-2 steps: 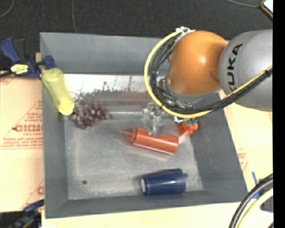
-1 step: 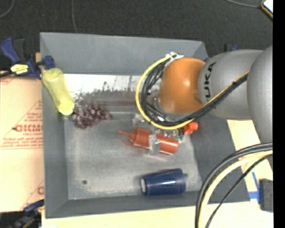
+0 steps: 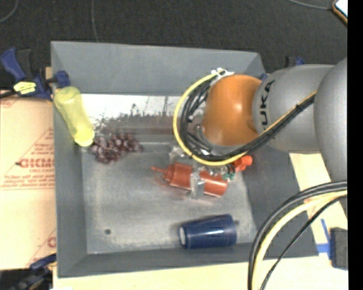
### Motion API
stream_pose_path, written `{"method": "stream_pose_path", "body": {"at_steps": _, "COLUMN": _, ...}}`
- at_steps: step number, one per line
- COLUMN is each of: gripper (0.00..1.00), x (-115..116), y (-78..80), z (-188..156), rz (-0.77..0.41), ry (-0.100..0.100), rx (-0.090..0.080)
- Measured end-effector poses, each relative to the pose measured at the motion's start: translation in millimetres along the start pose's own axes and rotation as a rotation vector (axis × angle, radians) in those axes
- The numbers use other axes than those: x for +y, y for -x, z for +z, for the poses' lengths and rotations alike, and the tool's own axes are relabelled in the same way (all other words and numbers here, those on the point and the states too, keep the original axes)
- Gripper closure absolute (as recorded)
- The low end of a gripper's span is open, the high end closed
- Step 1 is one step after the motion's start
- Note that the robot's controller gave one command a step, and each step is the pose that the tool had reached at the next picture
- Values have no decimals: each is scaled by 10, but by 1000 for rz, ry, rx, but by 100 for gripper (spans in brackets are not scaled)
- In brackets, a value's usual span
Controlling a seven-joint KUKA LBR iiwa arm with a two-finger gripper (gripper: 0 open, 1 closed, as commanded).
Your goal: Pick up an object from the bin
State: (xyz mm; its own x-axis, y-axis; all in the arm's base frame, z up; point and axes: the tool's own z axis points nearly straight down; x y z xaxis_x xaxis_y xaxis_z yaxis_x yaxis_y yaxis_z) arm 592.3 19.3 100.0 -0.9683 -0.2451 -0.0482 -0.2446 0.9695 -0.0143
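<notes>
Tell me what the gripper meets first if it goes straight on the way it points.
Most likely the red bottle in the middle: the gripper points down right over its body and may already touch it. Depth is hard to judge from above.

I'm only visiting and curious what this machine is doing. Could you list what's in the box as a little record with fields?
container: grey metal bin
robot: arm reaching in from the right, its orange cover above the bin's middle
under the arm's end: red bottle-shaped thing, lying on its side
upper left: yellow cylinder
next to it: purple grape bunch
near edge: dark blue cylinder, on its side
</notes>
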Motion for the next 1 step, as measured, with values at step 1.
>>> {"method": "stream_pose_path", "body": {"at_steps": 1, "gripper": 100, "x": 494, "y": 294, "z": 287, "rz": -260, "ry": 0, "rx": -8}}
